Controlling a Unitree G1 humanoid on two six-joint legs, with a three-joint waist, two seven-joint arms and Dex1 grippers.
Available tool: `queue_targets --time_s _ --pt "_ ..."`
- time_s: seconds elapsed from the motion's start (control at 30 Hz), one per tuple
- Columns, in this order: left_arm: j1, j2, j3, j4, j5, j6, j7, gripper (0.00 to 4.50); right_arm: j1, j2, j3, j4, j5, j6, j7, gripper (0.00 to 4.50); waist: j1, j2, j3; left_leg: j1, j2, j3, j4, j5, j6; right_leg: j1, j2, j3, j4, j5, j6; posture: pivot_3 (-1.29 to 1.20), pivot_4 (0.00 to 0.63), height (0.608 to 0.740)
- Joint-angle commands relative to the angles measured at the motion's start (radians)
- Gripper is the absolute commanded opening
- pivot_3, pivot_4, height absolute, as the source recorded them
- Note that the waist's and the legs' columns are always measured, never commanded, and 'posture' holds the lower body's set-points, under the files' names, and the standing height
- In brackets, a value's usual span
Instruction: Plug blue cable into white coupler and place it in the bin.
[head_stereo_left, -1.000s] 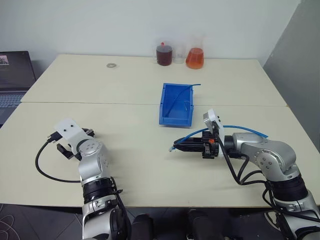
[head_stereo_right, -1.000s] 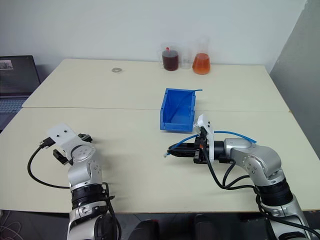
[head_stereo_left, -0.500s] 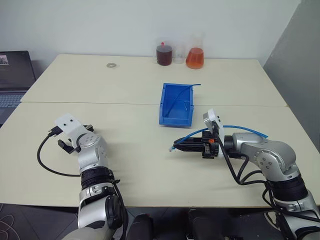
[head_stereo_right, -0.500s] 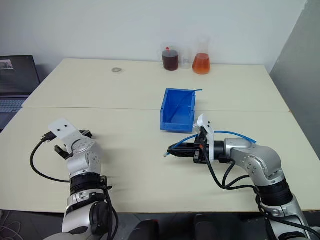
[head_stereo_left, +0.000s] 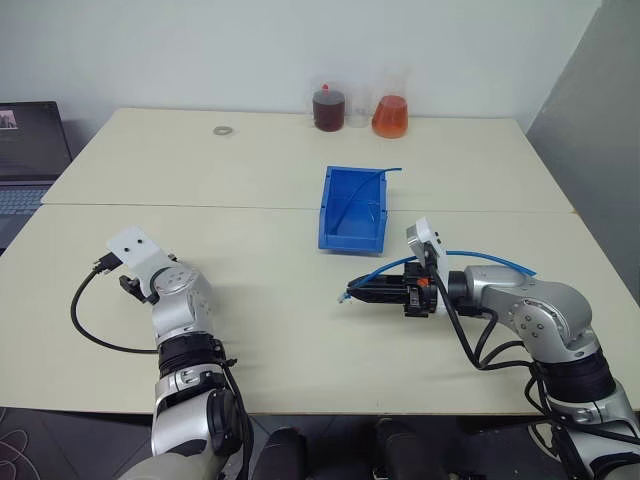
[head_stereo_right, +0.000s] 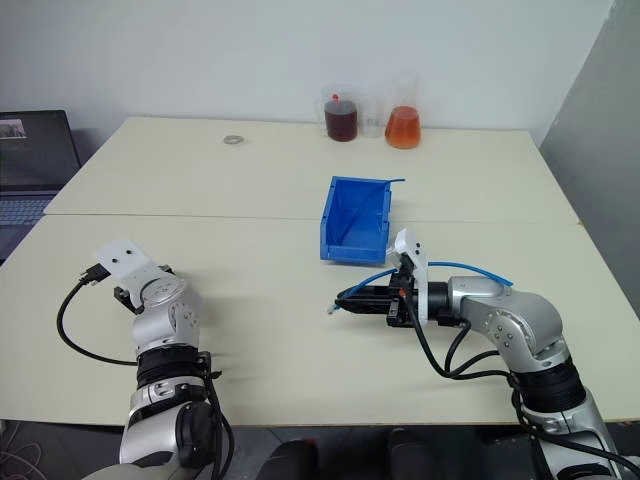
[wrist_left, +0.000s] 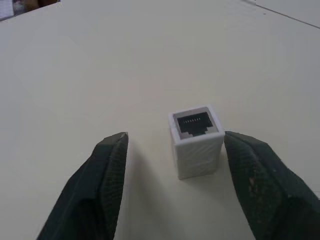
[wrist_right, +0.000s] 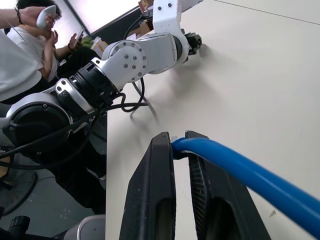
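We see the white coupler (wrist_left: 196, 140) standing on the bench (head_stereo_left: 270, 190) between the two black fingers (wrist_left: 100, 190) of the left gripper (wrist_left: 175, 145), nearer one finger than the other. The fingers stand apart on either side of it, and we cannot tell whether that nearer finger touches it. Its dark socket opening faces up and toward the wrist camera, and its longer side runs roughly upright from the bench top. In the head views this gripper (head_stereo_left: 135, 285) sits low over the near left part of the bench.

The right gripper (head_stereo_left: 352, 296) is closed on the blue cable (head_stereo_left: 480, 258) close to its end: in the right wrist view the cord (wrist_right: 235, 167) is pinched between the two fingers (wrist_right: 157, 200), with a clear plug just past them. This gripper points toward the robot's left, so the held end aims across the bench toward the left arm. The rest of the cable arcs back over the right arm.

The bin (head_stereo_left: 352, 208) rests near the middle of the bench, beyond the right gripper, long axis running away from us, with a thin blue cord lying in it.

The bench is pale cream, made of two tops with a seam between. At its far edge stand a jar of dark liquid (head_stereo_left: 328, 106) and a flask of orange liquid (head_stereo_left: 389, 112); a small grey ring (head_stereo_left: 221, 130) lies further left. A laptop (head_stereo_left: 25, 160) sits off to the left, against a plain white wall. A seated person (wrist_right: 20, 45) shows in the right wrist view.
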Motion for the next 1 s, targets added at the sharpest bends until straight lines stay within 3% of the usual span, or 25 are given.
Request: queue_targets --time_s 0.03,0.23,0.47,0.67,0.83,1.0 --pt "-0.038 0.024 0.002 0.009 -0.003 -0.022 0.009 2.21 -0.007 -0.001 -0.023 -0.034 0.012 -0.004 -0.004 0.11 0.000 0.000 0.000 0.000 0.000 0.000 0.000 0.000 0.000 0.000 0.000 0.000 0.000 0.000 0.000 0.00 0.150 0.740" --pt "-0.040 0.026 -0.005 0.002 -0.005 -0.007 0.009 0.80 -0.008 0.001 -0.025 -0.038 0.016 0.000 -0.011 0.11 0.000 0.000 0.000 0.000 0.000 0.000 0.000 0.000 0.000 0.000 0.000 0.000 0.000 0.000 0.000 0.00 0.150 0.740" --pt "0.023 0.009 -0.006 -0.070 -0.013 0.033 -0.012 0.79 -0.003 0.003 -0.027 -0.045 0.022 0.000 -0.021 0.11 -0.001 0.000 0.000 0.000 0.000 0.000 0.000 0.000 0.000 0.000 0.000 0.000 0.000 0.000 0.000 0.00 0.150 0.740" --pt "0.129 0.007 -0.036 -0.210 -0.064 0.060 -0.153 0.79 0.002 0.007 -0.027 -0.044 0.017 -0.007 -0.023 0.11 -0.002 0.000 0.000 0.001 0.000 0.000 0.000 0.000 0.000 0.000 -0.004 0.000 0.000 0.000 0.000 0.00 0.150 0.740" --pt "0.247 0.115 -0.191 -0.387 -0.121 0.144 -0.508 0.79 0.016 -0.005 -0.031 -0.063 0.010 -0.016 -0.025 0.11 -0.002 0.000 0.000 0.001 0.000 0.000 0.000 0.000 0.000 0.000 -0.003 0.000 0.000 0.000 0.000 0.00 0.150 0.740" --pt "0.307 0.321 -0.388 -0.515 -0.218 0.254 -0.953 0.79 0.056 -0.028 -0.059 -0.098 0.018 -0.013 -0.039 0.11 -0.001 0.000 0.000 0.000 0.000 0.000 0.000 0.000 0.000 0.000 -0.001 0.000 0.000 0.000 0.000 0.00 0.150 0.740"
